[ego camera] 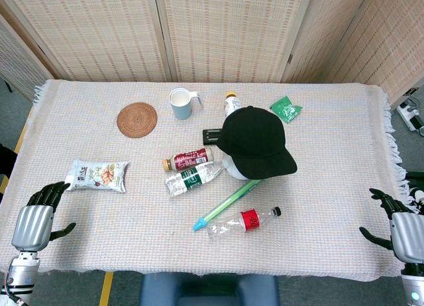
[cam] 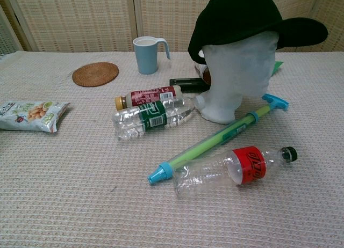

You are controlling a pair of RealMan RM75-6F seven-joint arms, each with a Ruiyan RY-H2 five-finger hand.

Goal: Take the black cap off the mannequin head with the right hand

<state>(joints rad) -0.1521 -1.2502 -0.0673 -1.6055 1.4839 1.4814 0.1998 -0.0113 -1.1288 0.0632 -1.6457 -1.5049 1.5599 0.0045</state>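
Observation:
The black cap point(ego camera: 257, 142) point(cam: 247, 17) sits on the white mannequin head point(cam: 236, 71), which stands upright near the middle of the table; its brim points toward the front right. My right hand point(ego camera: 399, 228) hovers at the table's front right edge, fingers apart and holding nothing, well away from the cap. At the front left edge my left hand point(ego camera: 38, 213) is likewise open and empty. Neither hand shows in the chest view.
Around the head lie a red-labelled empty bottle point(cam: 234, 167), a green and blue tube point(cam: 220, 138), a green-labelled bottle point(cam: 150, 116) and a red drink bottle point(cam: 148, 96). A light blue mug point(cam: 147, 55), woven coaster point(cam: 95, 74), snack packet point(cam: 32, 115) and green packet point(ego camera: 285, 109) sit further off.

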